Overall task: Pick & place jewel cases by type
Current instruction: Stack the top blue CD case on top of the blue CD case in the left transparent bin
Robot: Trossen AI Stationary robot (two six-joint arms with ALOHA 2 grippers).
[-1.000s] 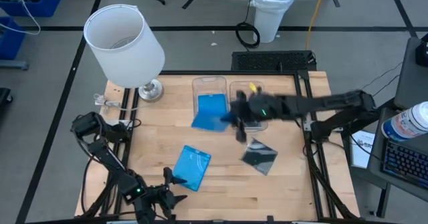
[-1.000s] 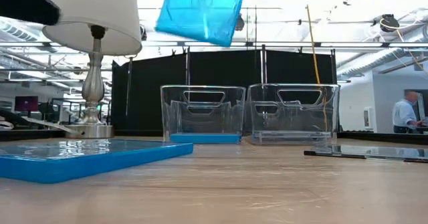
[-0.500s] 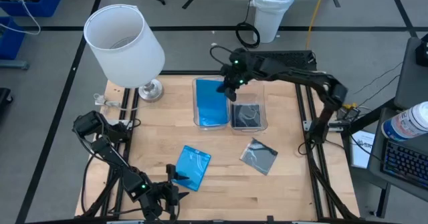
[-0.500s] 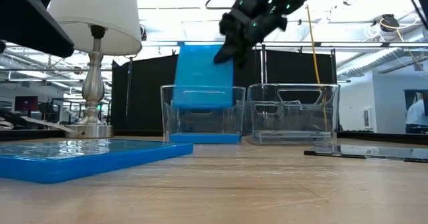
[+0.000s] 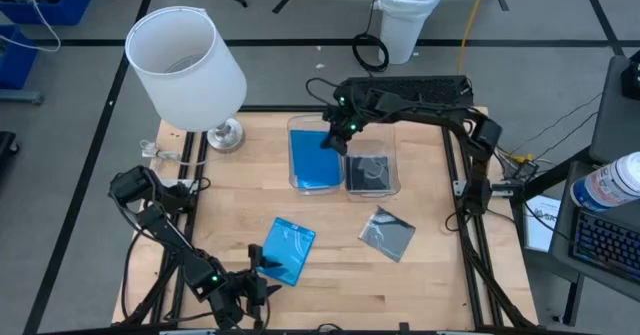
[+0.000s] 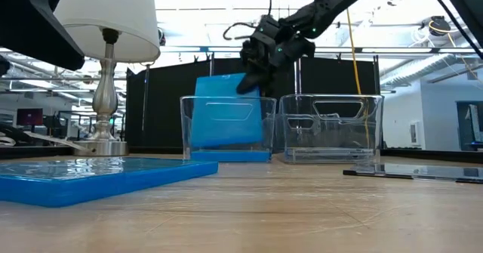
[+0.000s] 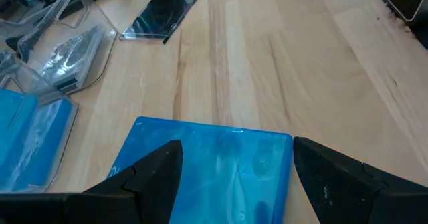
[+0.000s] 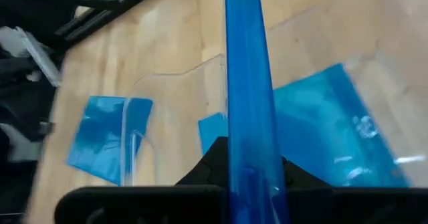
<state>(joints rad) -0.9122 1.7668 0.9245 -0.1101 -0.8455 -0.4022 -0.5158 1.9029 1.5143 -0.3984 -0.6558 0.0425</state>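
Note:
My right gripper (image 5: pixel 333 135) hangs over the left clear bin (image 5: pixel 297 180), shut on a bright blue jewel case (image 6: pixel 223 121) that stands on edge inside the bin. Another blue case (image 8: pixel 321 137) lies flat on the bin's floor. The right bin (image 5: pixel 392 185) holds a dark case (image 5: pixel 370 172). A second dark case (image 5: pixel 388 233) lies flat on the table. My left gripper (image 7: pixel 231 174) is open near the table's near edge, its fingers standing over the two sides of a blue case (image 5: pixel 288 250) that lies flat on the wood. My right gripper pinches the blue jewel case between its two fingers at the upper edge (image 8: pixel 246 158), near a top corner (image 6: pixel 253 81). The fingers come from above, slanting down. The case hangs upright below them inside the left bin; whether its lower edge rests on the flat case, I cannot tell.
A lamp with a white shade (image 5: pixel 185 65) stands at the table's far left corner, its base (image 5: pixel 225 135) beside the left bin. Bare wood lies between the bins and the loose cases. A white bucket (image 5: pixel 410 15) stands on the floor beyond the far edge.
My right gripper has carried the blue case from above the middle of the table toward the far edge, over the left bin, and then lowered it. The case has turned upright and now stands down inside the bin walls instead of high above them.

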